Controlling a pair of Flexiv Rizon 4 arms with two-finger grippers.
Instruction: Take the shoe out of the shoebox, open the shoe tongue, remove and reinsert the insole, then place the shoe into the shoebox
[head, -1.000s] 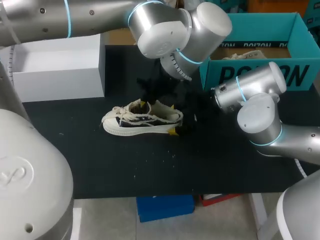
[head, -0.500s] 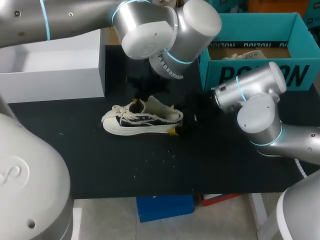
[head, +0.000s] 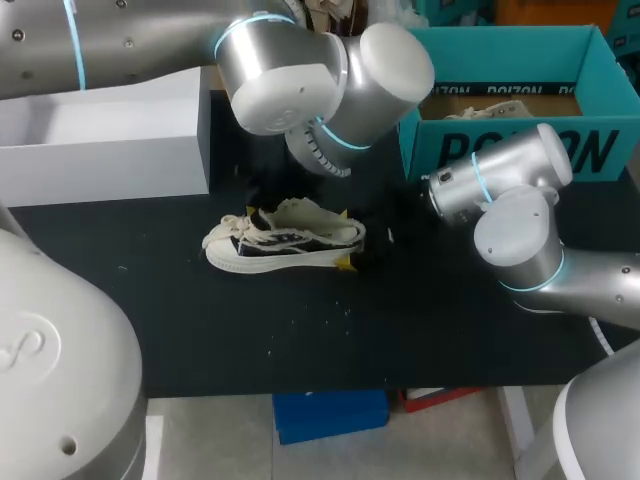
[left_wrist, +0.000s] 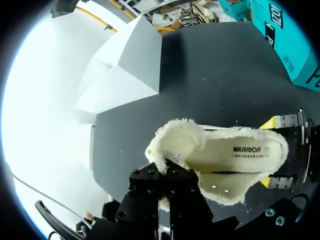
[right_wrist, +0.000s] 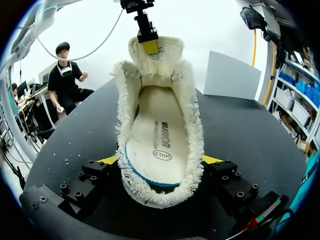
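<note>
Cream canvas, frayed to a fleecy fringe round the collar, is making up the low lace-up shoe with dark side panels (head: 285, 240). It is sitting upright on its sole near the middle of the black tabletop (head: 300, 340).

The right claw (right_wrist: 160, 161) is clamping the heel, one yellow-tipped finger pressing on each side. The left claw (left_wrist: 167, 174) is pinching the cream shoe tongue (right_wrist: 167, 52) at its top edge and folding it toward the toe, so the mouth is gaping. Inside, the pale flat insole (right_wrist: 155, 130) is lying exposed except at its toe end.

The shoe is looking light, with a soft upper that is likely to fold under pressure, while the rubber sole and heel counter are probably giving the firmest hold. The insole is appearing thin and floppy, so its heel edge seems the best place to pinch it. The fringe and loose laces may be snagging a finger.

A dark printed wordmark and a round stamp are showing on the insole near the heel.

Farther off, a plain white rectangular box (head: 110, 150) is standing at the left. A teal cardboard shoebox (head: 520, 150) is standing at the right, with large dark lettering on its front wall partly hidden by the right arm.
</note>
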